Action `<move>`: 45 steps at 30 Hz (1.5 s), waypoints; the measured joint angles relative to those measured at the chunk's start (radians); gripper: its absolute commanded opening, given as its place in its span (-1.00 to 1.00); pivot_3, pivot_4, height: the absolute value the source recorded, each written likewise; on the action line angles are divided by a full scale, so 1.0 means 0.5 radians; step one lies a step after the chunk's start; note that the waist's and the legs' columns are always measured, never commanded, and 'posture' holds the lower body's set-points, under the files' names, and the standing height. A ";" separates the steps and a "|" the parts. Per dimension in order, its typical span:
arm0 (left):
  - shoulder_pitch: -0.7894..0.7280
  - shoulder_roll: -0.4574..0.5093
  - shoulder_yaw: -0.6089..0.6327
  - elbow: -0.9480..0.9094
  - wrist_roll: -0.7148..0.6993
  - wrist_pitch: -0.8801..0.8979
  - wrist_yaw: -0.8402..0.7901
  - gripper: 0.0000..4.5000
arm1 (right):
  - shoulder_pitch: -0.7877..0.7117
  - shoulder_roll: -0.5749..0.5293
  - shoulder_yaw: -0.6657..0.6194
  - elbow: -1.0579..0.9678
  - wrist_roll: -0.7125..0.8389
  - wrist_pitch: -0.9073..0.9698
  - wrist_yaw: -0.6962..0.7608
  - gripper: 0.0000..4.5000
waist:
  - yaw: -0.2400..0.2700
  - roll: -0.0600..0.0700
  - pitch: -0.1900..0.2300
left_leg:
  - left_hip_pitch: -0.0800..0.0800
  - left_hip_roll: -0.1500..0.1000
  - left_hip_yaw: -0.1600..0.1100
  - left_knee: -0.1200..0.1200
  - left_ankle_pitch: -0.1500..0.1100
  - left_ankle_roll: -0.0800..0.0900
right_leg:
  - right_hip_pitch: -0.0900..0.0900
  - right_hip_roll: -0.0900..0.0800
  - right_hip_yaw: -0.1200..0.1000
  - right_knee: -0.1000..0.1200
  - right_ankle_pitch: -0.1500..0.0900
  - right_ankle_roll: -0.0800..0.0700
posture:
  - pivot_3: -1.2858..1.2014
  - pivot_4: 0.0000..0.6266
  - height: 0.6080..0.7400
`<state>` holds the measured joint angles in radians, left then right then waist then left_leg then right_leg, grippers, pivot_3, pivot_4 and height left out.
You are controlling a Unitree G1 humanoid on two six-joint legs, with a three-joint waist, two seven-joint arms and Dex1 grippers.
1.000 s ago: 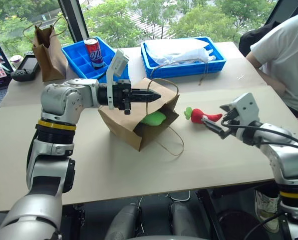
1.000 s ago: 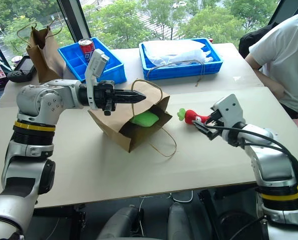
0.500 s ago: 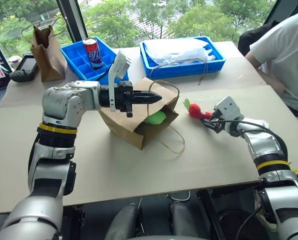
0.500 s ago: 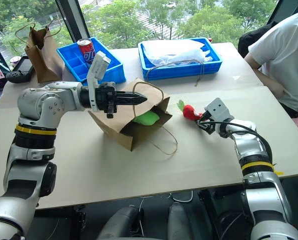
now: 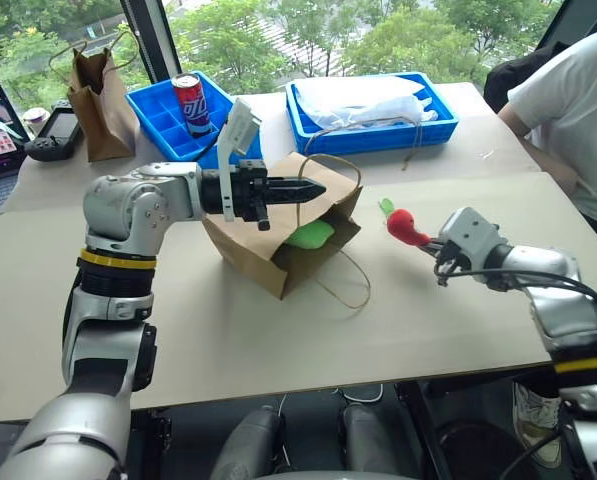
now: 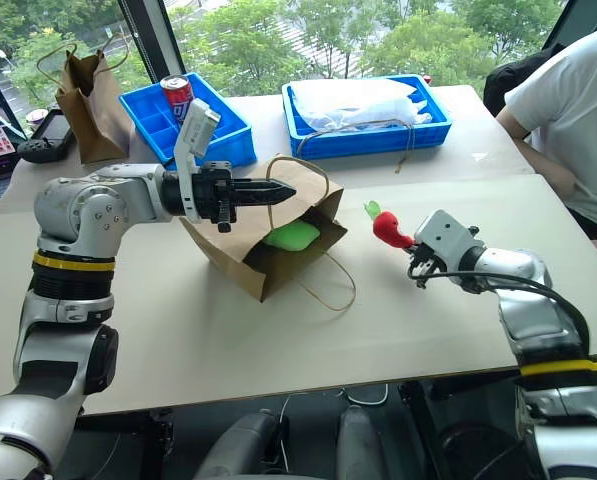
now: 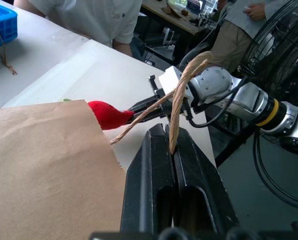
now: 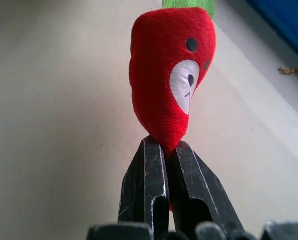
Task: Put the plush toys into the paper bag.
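Since a second ago the right claw (image 5: 425,240) has snapped shut from wide open and now pinches the red chili toy (image 5: 403,226) by its pointed tip, lifted just off the tabletop (image 5: 278,340), right of centre in frame. The paper bag (image 5: 278,240) lies left of it near the middle, mouth facing the chili, with the green toy (image 5: 309,235) already inside. The left claw (image 5: 308,189) is pressed together on the bag's handle (image 7: 181,100), so the right arm only needs to go leftward, stem first.
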<state>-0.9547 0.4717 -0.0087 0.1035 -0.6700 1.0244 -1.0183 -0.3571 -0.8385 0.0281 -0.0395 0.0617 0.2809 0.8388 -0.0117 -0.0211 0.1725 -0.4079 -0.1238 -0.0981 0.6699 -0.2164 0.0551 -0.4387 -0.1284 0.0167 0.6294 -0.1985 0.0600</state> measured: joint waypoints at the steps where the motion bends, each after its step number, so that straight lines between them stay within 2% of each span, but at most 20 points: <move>1: 0.015 -0.022 0.003 -0.011 -0.003 0.012 0.024 -1.00 | 0.073 -0.034 -0.028 -0.195 0.044 0.078 0.031 -0.99 | -0.006 0.000 0.000 | 0.001 0.000 0.001 0.001 -0.001 0.002 | 0.000 0.000 0.001 0.000 0.000 0.000 | 0.03 -0.52 1.00; 5: 0.026 -0.075 0.028 -0.019 -0.038 0.051 0.100 -1.00 | 0.287 -0.091 -0.065 -0.697 0.159 0.329 0.083 -0.99 | -0.002 0.000 0.000 | 0.002 0.002 0.000 0.003 -0.002 0.004 | 0.002 0.001 0.000 0.001 0.000 0.000 | 0.03 -0.52 1.00; 9: 0.039 -0.119 0.064 -0.056 -0.087 0.085 0.176 -1.00 | 0.266 -0.008 0.055 -0.923 0.192 0.508 0.041 -0.99 | -0.003 0.000 0.000 | 0.005 0.002 0.000 0.005 -0.001 0.003 | 0.005 0.001 0.000 0.002 0.000 -0.001 | 0.03 -0.52 1.00; 12: 0.068 -0.132 0.065 -0.084 -0.116 0.115 0.207 -1.00 | 0.149 0.116 0.232 -0.912 0.129 0.563 -0.031 -0.99 | -0.002 0.000 0.000 | 0.003 0.002 0.000 0.006 -0.001 0.003 | 0.003 0.001 0.000 0.003 0.000 -0.001 | 0.03 -0.52 1.00; 17: 0.131 -0.135 0.053 -0.118 -0.131 0.132 0.227 -1.00 | -0.216 0.393 0.548 -0.629 -0.048 0.562 -0.117 -0.99 | -0.003 -0.001 0.000 | 0.001 0.001 0.000 0.009 0.000 0.001 | 0.001 0.001 0.000 0.003 0.001 -0.002 | 0.03 -0.52 1.00; 23: 0.144 -0.138 0.098 -0.183 -0.158 0.131 0.293 -1.00 | -0.571 0.802 0.687 -0.200 -0.116 0.371 -0.181 -0.99 | -0.003 -0.001 0.000 | 0.001 0.001 -0.001 0.008 0.005 -0.008 | 0.000 0.001 -0.001 0.003 0.002 -0.002 | 0.03 -0.52 1.00; 25: 0.145 -0.123 0.150 -0.186 -0.158 0.128 0.327 -1.00 | -0.649 0.955 0.699 -0.024 -0.113 0.320 -0.211 -0.66 | -0.007 -0.002 0.000 | 0.002 0.001 -0.001 0.007 0.007 -0.013 | 0.000 0.002 -0.001 0.003 0.002 -0.003 | 0.03 -0.52 1.00; 26: 0.146 -0.118 0.165 -0.185 -0.157 0.128 0.343 -1.00 | -0.671 1.003 0.700 0.026 -0.113 0.297 -0.224 -0.61 | -0.007 -0.002 0.000 | 0.002 0.001 -0.001 0.007 0.008 -0.013 | -0.001 0.002 0.000 0.004 0.002 -0.003 | 0.03 -0.52 1.00; 28: 0.146 -0.109 0.201 -0.184 -0.156 0.127 0.369 -1.00 | -0.724 1.112 0.699 0.140 -0.106 0.268 -0.241 -0.26 | -0.006 -0.002 0.000 | 0.001 0.001 -0.003 0.006 0.008 -0.013 | -0.001 0.002 -0.001 0.004 0.002 -0.003 | 0.03 -0.52 1.00; 33: 0.146 -0.101 0.209 -0.184 -0.158 0.127 0.367 -1.00 | -0.706 1.123 0.690 0.120 -0.071 0.296 -0.206 0.48 | -0.002 -0.002 0.000 | 0.000 -0.002 -0.005 0.006 0.007 -0.013 | 0.000 0.001 -0.001 0.002 0.002 -0.002 | 0.03 -0.52 1.00; 36: 0.152 -0.100 0.182 -0.183 -0.158 0.126 0.352 -1.00 | -0.601 1.072 0.596 -0.063 0.026 0.433 -0.189 0.92 | -0.004 -0.002 0.000 | 0.000 -0.001 -0.005 0.004 0.007 -0.013 | -0.002 0.001 -0.001 0.003 0.002 -0.002 | 0.03 -0.52 1.00; 40: 0.162 -0.092 0.172 -0.179 -0.157 0.116 0.342 -1.00 | -0.504 0.930 0.449 -0.305 0.130 0.601 -0.156 0.97 | -0.005 -0.002 0.000 | 0.001 0.000 -0.005 0.003 0.006 -0.010 | -0.001 0.002 -0.002 0.003 0.002 -0.002 | 0.03 -0.52 1.00; 45: 0.168 -0.087 0.155 -0.140 -0.155 0.053 0.308 -1.00 | -0.301 0.561 0.235 -0.675 0.335 0.939 -0.028 0.97 | 0.001 -0.002 0.000 | 0.001 0.000 -0.005 0.003 -0.001 0.002 | 0.000 0.002 -0.003 0.002 0.002 -0.002 | 0.03 -0.52 1.00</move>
<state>-0.8706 0.4282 0.0689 0.0333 -0.7474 1.0507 -0.8642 -0.5077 -0.5578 0.1456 -0.3770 0.2292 0.7505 0.8247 -0.0110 -0.0220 0.1725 -0.4072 -0.1240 -0.1007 0.6712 -0.2171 0.0559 -0.4386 -0.1276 0.0153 0.6304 -0.1974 0.0590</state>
